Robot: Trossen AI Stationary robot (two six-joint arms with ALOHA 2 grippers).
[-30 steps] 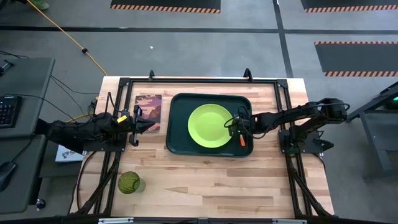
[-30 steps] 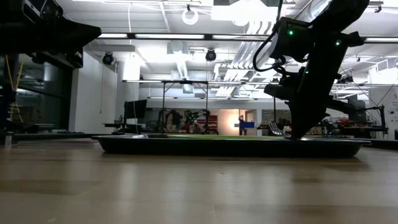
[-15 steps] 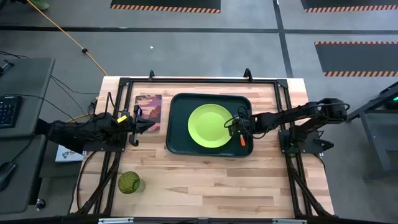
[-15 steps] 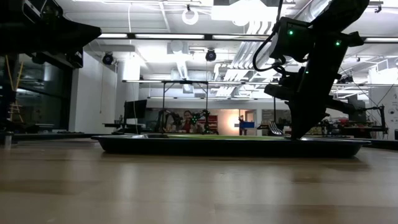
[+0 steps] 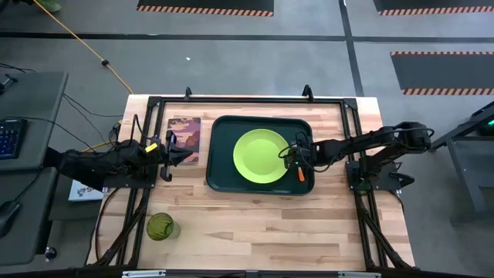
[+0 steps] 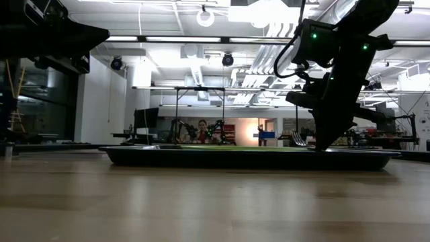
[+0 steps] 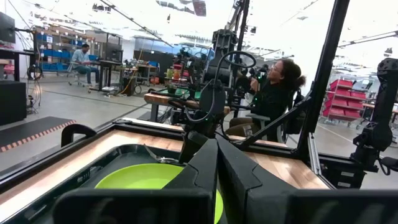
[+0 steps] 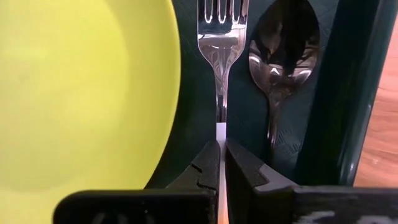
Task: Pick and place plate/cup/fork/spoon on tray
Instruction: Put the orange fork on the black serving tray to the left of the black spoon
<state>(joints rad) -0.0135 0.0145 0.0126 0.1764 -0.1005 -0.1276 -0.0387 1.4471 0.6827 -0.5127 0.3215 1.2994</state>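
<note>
The dark-green tray (image 5: 220, 166) lies mid-table with the lime-green plate (image 5: 260, 156) in it. My right gripper (image 5: 296, 160) stands over the tray's right part, tip down near the tray floor (image 6: 322, 144), and is shut on the fork (image 8: 221, 37). The fork's orange handle (image 5: 300, 176) sticks out toward the near edge. The silver spoon (image 8: 285, 43) lies on the tray floor beside the fork, next to the tray's right rim. The dark-green cup (image 5: 161, 226) stands on the table at the near left. My left gripper (image 5: 184, 157) is shut and empty, left of the tray. My right gripper pinches the fork's thin neck (image 8: 221, 118) between its two fingers, behind the tines, where the metal meets the handle. The fingers come from above, slanting down from the table's right. The fork lies between the plate and the spoon, tines toward the far edge, low over the tray floor.
A small picture card (image 5: 185, 135) lies on the table left of the tray, under my left arm's tip. A black frame (image 5: 231, 100) runs around the table's edges. Bare wood lies near the front edge, right of the cup. A person sits beyond the table (image 7: 273, 93).
</note>
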